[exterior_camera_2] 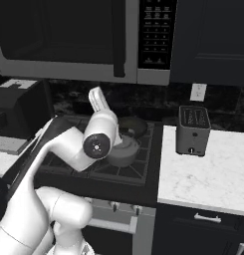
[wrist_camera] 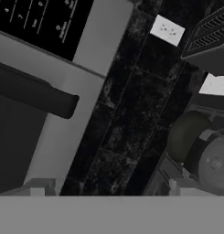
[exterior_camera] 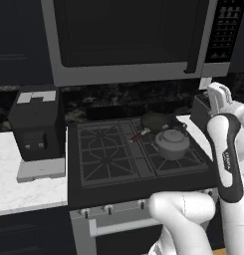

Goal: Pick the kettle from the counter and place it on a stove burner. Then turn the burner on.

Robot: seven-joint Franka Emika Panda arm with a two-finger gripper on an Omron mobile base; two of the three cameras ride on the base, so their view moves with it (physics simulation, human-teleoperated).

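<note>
i see the kettle point(exterior_camera: 172, 143) upright on the stove burner point(exterior_camera: 174, 149) at front right of the stove point(exterior_camera: 93, 187) — grey, squat, domed lid with a small knob. the frying pan point(exterior_camera: 156, 122) sits just behind it, and the left grates have free room. the toaster point(exterior_camera_2: 193, 130) stands on the counter point(exterior_camera_2: 213, 179) near the stove edge. microwave point(exterior_camera_2: 153, 35) keypad text is too small to read. gripper's state — i cannot tell.
</note>
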